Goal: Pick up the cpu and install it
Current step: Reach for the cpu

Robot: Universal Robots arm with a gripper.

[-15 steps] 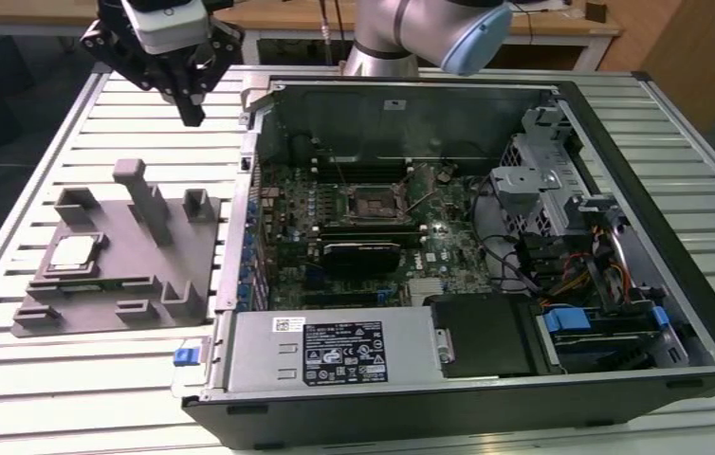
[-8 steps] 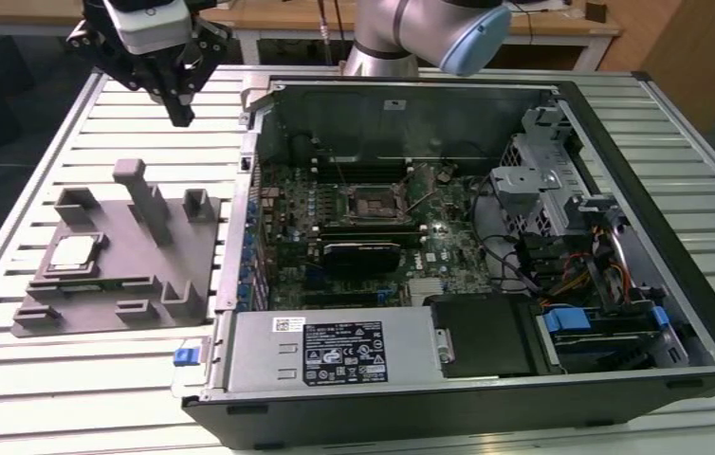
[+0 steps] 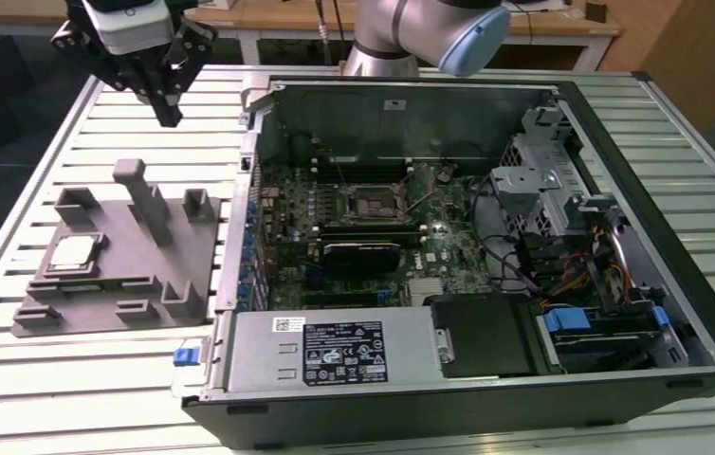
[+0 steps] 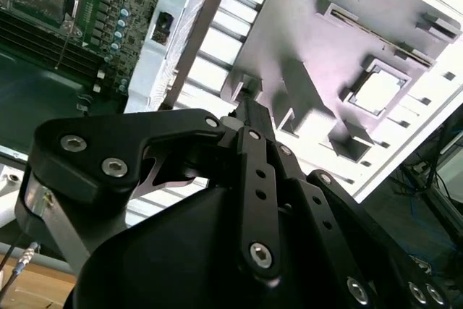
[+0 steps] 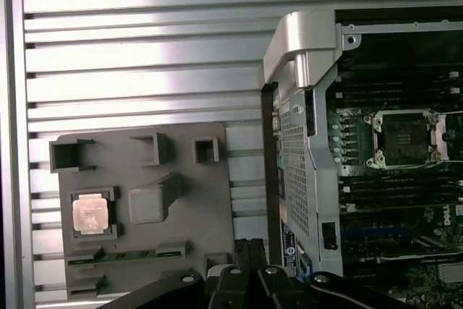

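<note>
The cpu, a small pale silver square, lies flat in a recess of the grey fixture on the exterior view's left. It also shows in the first wrist view and the second wrist view. My gripper hangs high above the table beyond the fixture's far edge, well apart from the cpu. Its fingers are shut together and hold nothing. The dark square socket sits on the motherboard inside the open computer case, with its metal frame around it.
The open computer case fills the middle and the exterior view's right, its metal side wall standing next to the fixture. Upright blocks rise from the fixture. The slatted metal table lies under everything.
</note>
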